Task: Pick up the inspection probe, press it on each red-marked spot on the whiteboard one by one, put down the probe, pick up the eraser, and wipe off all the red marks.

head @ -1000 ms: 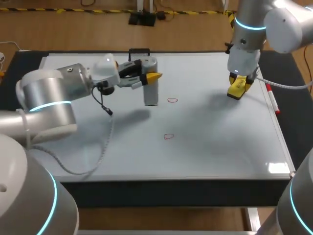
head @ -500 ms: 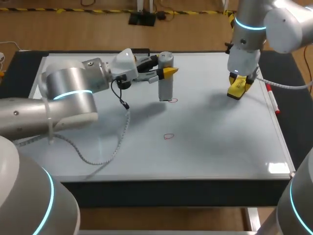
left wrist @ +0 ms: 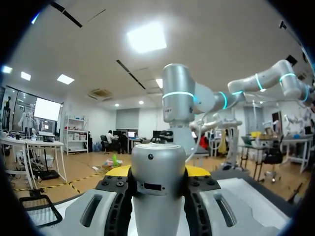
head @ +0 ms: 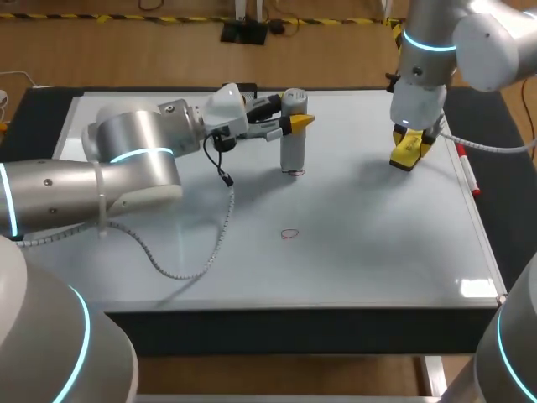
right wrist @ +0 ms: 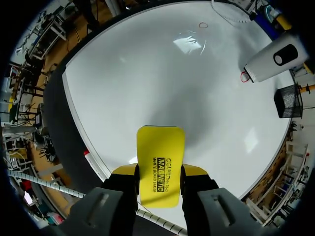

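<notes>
Probing step in hand, at upper red mark (head: 295, 173).
Clamped upright between fingers of left gripper (head: 295, 119): probe (head: 292, 143), base at that mark on whiteboard (head: 377, 243); contact not confirmable. Well apart, nearer front edge: lower red mark (head: 289, 234). Gripped in right gripper (head: 411, 149), poised over board's right side: eraser (right wrist: 160, 147). Next, as judged: press down squarely, lift clear, shift to lower mark.
</notes>
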Tool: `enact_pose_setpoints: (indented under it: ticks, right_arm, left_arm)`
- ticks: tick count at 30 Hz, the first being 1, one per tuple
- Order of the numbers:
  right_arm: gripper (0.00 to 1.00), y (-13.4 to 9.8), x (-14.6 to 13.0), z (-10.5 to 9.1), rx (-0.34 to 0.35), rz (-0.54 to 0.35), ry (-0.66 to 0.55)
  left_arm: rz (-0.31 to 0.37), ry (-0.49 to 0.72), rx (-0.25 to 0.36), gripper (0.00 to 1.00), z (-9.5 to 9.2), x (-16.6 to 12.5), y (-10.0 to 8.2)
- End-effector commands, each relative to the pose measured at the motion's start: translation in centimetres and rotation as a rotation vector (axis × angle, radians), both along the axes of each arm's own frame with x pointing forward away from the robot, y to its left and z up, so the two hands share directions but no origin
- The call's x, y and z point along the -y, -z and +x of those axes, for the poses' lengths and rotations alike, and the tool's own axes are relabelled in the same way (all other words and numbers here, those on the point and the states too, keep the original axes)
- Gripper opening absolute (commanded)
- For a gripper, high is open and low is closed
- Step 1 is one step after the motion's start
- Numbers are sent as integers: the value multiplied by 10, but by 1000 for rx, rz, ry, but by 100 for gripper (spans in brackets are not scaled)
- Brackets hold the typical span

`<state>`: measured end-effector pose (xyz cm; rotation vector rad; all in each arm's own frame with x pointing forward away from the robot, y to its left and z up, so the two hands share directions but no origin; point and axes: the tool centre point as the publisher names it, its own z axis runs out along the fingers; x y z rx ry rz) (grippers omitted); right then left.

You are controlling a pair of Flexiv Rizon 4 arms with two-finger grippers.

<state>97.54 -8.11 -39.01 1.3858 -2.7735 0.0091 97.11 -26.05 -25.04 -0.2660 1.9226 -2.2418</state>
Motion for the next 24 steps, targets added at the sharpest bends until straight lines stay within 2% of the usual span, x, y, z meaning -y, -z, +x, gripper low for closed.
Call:
enact_pose_setpoints:
  ticks: [1, 24]
  right_arm:
    - [0, -1, 0, 1, -1, -4, -1]
    - [0, -1, 0, 1, -1, -4, -1]
  left_arm:
    - [-8, -2, 0, 0, 2, 1, 4]
    - [-3, 31, 8, 0, 3, 8, 13]
